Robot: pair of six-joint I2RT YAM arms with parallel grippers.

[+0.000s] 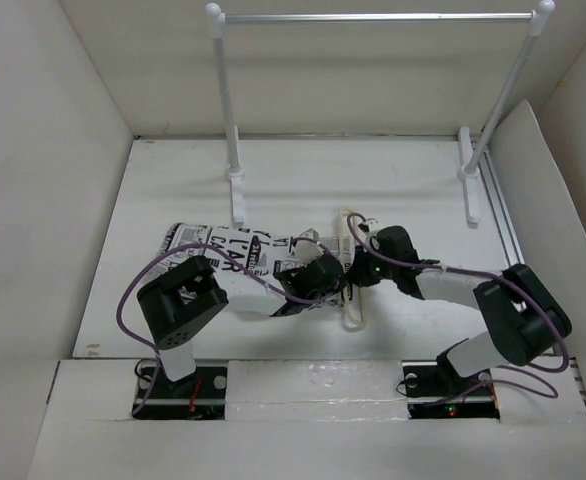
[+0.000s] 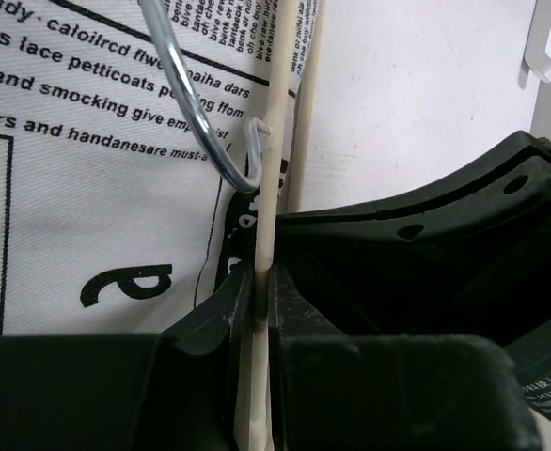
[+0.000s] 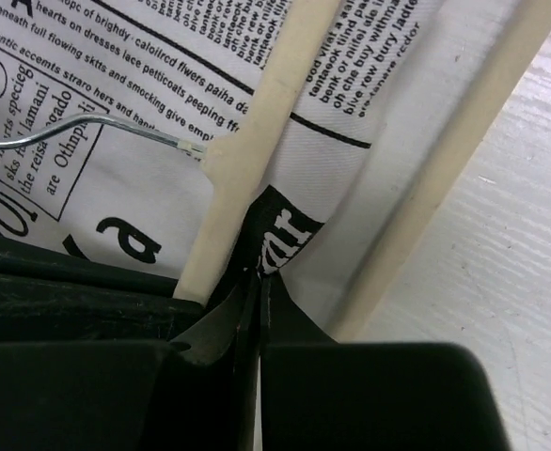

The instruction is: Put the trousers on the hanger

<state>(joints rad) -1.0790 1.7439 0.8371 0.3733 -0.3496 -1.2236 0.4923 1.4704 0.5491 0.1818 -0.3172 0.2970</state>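
Left pincer [image 2: 257,305] clamped on a cream bar of the hanger [image 2: 274,141], right pincer [image 3: 259,293] pinched tight on a trousers [image 3: 116,85] fold, all low on the white bench [image 1: 173,190]

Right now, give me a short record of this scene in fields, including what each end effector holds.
trousers: spread on the table, one end under a hanger bar
hanger: lying at the trousers' right end
left end effector: shut on a hanger bar
right end effector: shut on the trousers' edge
rail: upright at the far side
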